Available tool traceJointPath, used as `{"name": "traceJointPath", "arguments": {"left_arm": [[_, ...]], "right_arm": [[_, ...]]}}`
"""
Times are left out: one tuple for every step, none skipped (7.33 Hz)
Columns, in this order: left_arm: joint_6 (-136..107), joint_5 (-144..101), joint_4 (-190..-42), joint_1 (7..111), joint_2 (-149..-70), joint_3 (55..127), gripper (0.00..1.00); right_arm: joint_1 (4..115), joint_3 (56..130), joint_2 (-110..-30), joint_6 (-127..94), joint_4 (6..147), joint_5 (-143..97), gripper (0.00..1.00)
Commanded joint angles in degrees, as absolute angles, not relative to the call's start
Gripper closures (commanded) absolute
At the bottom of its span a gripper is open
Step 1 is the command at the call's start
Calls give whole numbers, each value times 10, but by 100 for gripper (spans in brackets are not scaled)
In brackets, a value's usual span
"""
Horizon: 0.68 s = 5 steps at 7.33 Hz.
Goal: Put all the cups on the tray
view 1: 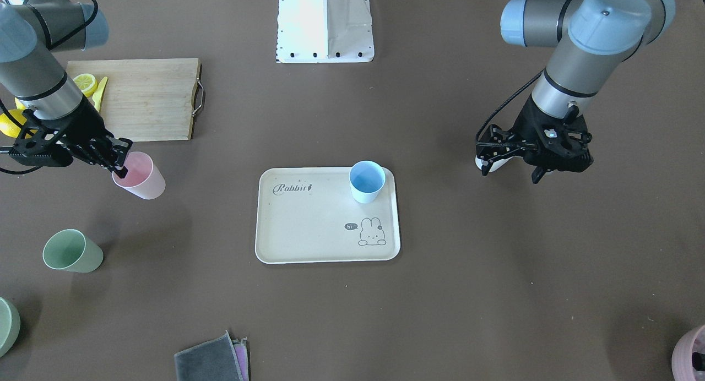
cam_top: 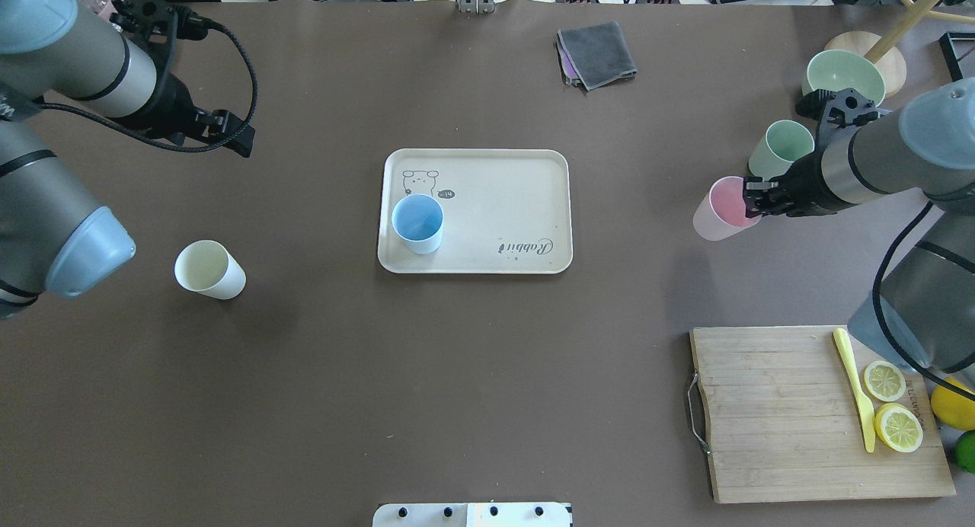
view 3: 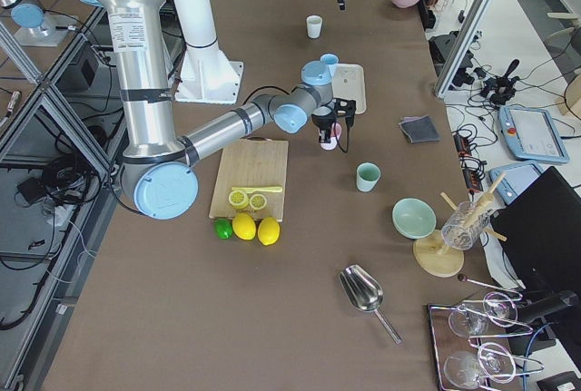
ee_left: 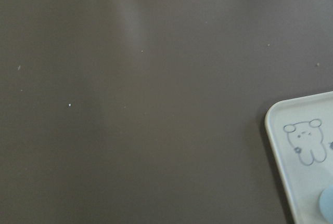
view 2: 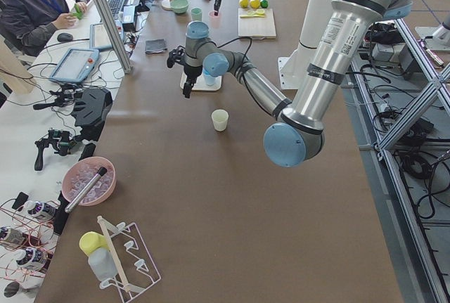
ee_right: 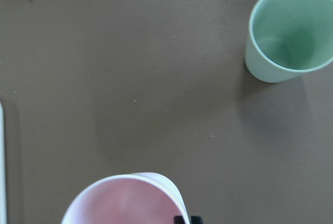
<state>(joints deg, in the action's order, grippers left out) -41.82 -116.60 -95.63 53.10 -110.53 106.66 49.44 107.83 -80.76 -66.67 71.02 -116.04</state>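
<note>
Risk: the right hand [view 1: 121, 161] pinches the pink cup [view 1: 140, 177] by its rim only, and the cup is tilted. We judge it could slip or swing in transit, or clip the blue cup [view 1: 367, 181] standing on the tray [view 1: 286, 249]. The right arm reaches low, its hand clamped, well apart from the tray. The left hand [view 1: 510, 173] hangs with fingers apart near the cream cup [cam_top: 209, 268]. The green cup [view 1: 72, 251] is on the counter [view 1: 440, 293].

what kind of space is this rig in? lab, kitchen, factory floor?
Most likely a robotics lab, not a kitchen. An operator sits at a side bench with a teach pendant, aluminium framing borders the table, and the tray and cutting board look like props.
</note>
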Motion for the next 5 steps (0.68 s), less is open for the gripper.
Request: {"name": "traceJointPath", "arguments": {"left_arm": [[-414,-1167,-1005,531,-1019,1094,1],[-414,-1171,-1071,527,-971,1091,1],[-414,-1172,-1103,526,-942,1089,1],[-415,-1172,-1104,525,-928,1091,1],[-418,-1172,-1112,522,-919,1091,1]], "right_arm": [[470,1081,-689,-716,829,-1154,100],[446,1078,-642,-725,875,-1132,100],[422,1068,-611,-746,888,-1118,100],[395,1050,-584,-776,889,-1094,100],[381,1028,-562,-788,889,-1082,100]]}}
